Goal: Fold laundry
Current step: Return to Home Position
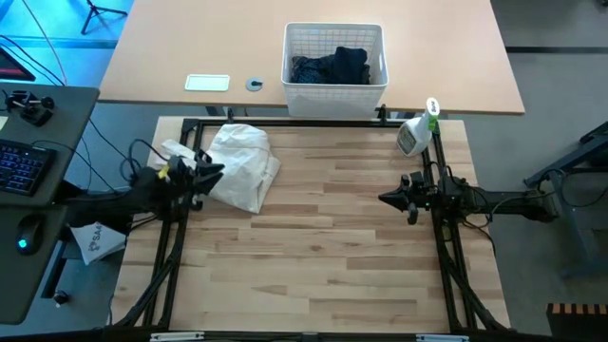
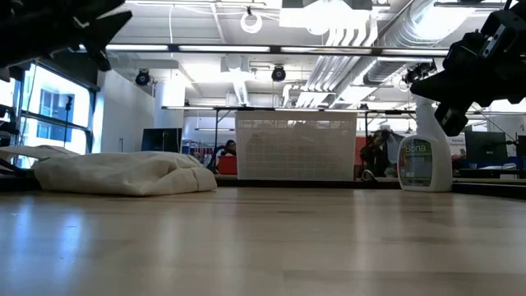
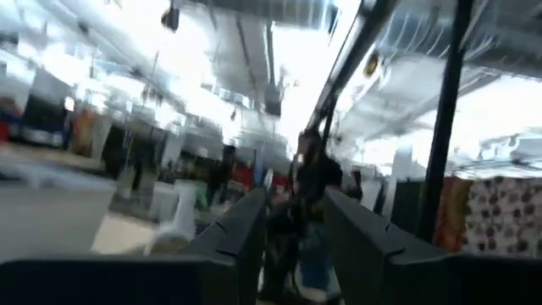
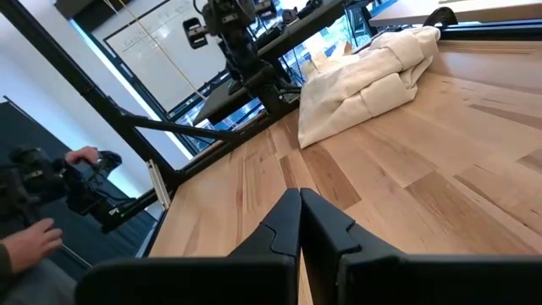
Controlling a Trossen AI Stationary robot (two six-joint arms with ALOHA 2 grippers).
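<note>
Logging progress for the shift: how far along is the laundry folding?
Done: nothing that shows; dark garments lie crumpled in the white basket beyond the wooden table. In hand: nothing; the left gripper is part open, well above the cream cloth bundle, the right gripper shut over bare wood, both empty. Left: no loose garment shows on the table; what the bundle holds cannot be told.

Bright overhead light. Ceiling lamps [image 2: 251,20] glare in low view; table [image 2: 263,247] has soft sheen. Faint shadow beneath cloth [image 2: 123,174]. Blue glow at high view's left edge.
</note>
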